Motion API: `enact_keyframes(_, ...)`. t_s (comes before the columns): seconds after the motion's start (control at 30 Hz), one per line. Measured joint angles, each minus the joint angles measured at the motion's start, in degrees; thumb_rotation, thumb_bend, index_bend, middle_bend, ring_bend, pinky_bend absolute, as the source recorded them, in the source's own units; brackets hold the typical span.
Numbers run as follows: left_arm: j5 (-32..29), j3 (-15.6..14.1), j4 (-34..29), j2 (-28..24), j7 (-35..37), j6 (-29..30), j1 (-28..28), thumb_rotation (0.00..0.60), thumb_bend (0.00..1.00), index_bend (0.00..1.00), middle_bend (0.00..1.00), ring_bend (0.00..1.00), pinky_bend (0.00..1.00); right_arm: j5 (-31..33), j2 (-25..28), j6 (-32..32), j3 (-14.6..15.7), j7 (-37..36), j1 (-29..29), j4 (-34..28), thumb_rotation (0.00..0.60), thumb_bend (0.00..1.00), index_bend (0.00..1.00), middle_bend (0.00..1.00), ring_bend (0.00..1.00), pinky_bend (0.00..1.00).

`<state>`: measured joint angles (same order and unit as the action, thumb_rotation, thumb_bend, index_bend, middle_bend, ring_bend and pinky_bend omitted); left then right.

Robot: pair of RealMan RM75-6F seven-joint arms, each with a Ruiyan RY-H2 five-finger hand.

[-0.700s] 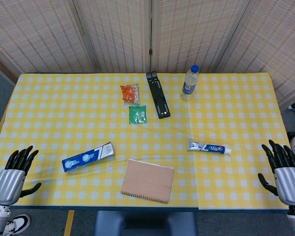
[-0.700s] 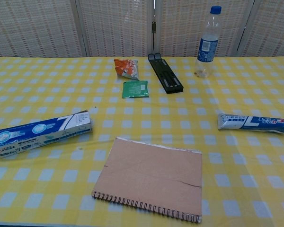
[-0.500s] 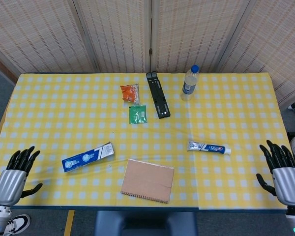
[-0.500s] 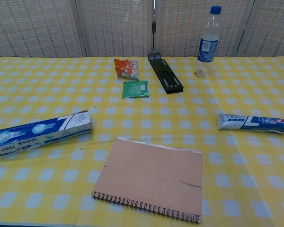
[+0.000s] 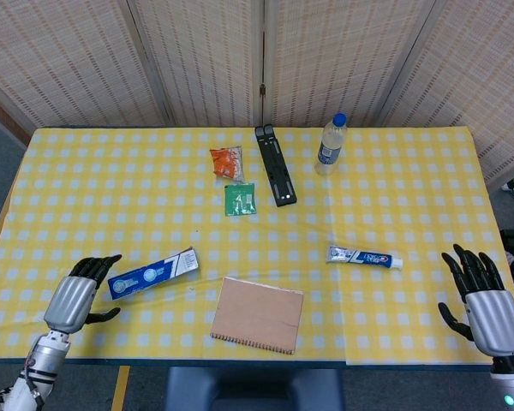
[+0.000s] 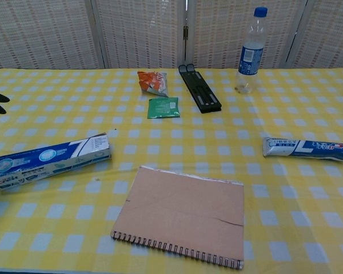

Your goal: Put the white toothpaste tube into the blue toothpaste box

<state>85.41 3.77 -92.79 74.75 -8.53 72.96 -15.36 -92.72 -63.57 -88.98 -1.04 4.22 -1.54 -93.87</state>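
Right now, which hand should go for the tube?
The right hand: open at the table's right edge, nearer the white toothpaste tube. The left hand, also open, sits beside the blue toothpaste box, better placed to steady it.

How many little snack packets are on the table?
2. The orange snack packet lies toward the back middle of the table, left of the black stand. The green snack packet lies just in front of it. Nothing seems to hide more.
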Motion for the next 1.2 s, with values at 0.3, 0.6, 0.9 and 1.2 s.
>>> enact_keyframes(0.3, -17.5, 5.9, -0.6, 5.4, -9.9, -12.6, -8.6, 0.600, 0.20, 0.15, 0.24, 0.21, 0.20, 1.9, 0.8, 2.0, -0.3, -2.2, -0.6, 0.2, 0.600, 0.36, 0.00, 0.00, 0.00, 0.00)
enact_keyframes(0.6, -24.5, 7.0, 0.4, 9.3, -13.8, -17.5, -14.0, 0.600, 0.19, 0.15, 0.24, 0.21, 0.20, 2.9, 1.5, 1.7, -0.8, -4.6, -0.4, 0.6, 0.600, 0.36, 0.00, 0.00, 0.00, 0.00)
enact_keyframes(0.9, -30.4, 7.5, 4.7, 10.8, -14.0, -19.1, -16.5, 0.600, 0.19, 0.16, 0.26, 0.24, 0.23, 3.3, 1.9, 1.4, -0.9, -5.4, -0.2, 1.0, 0.600, 0.36, 0.00, 0.00, 0.00, 0.00)
enact_keyframes(1.2, -35.4, 7.6, 8.5, 12.1, -14.3, -19.3, -18.0, 0.600, 0.20, 0.21, 0.35, 0.35, 0.41, 3.2, 1.6, 1.5, -0.9, -5.0, -0.3, 1.0, 0.600, 0.36, 0.00, 0.00, 0.00, 0.00)
